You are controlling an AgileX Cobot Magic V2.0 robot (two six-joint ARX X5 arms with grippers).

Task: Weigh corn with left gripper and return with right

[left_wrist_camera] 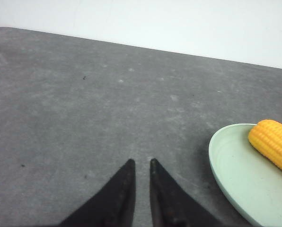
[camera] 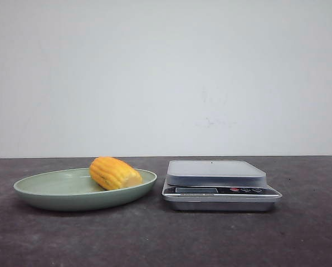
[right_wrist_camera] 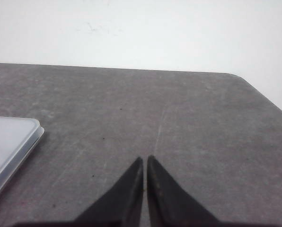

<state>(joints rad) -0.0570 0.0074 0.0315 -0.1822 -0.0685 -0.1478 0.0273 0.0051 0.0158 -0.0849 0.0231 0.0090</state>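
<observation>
The corn [camera: 115, 173], a short yellow-orange cob piece, lies on its side in a pale green plate [camera: 54, 192] at the table's left. It also shows in the left wrist view [left_wrist_camera: 273, 143], on the plate [left_wrist_camera: 235, 175]. A silver kitchen scale [camera: 217, 183] stands right of the plate with nothing on its platform; its corner shows in the right wrist view [right_wrist_camera: 8, 146]. My left gripper [left_wrist_camera: 142, 163] hovers over bare table beside the plate, jaws almost closed with a narrow gap, holding nothing. My right gripper [right_wrist_camera: 145, 160] is shut and empty over bare table beside the scale. Neither gripper shows in the front view.
The table is dark grey with a white wall behind it. Its far right corner [right_wrist_camera: 240, 78] is rounded. The scale has a small display [camera: 196, 190] and buttons [camera: 245, 189] on its front.
</observation>
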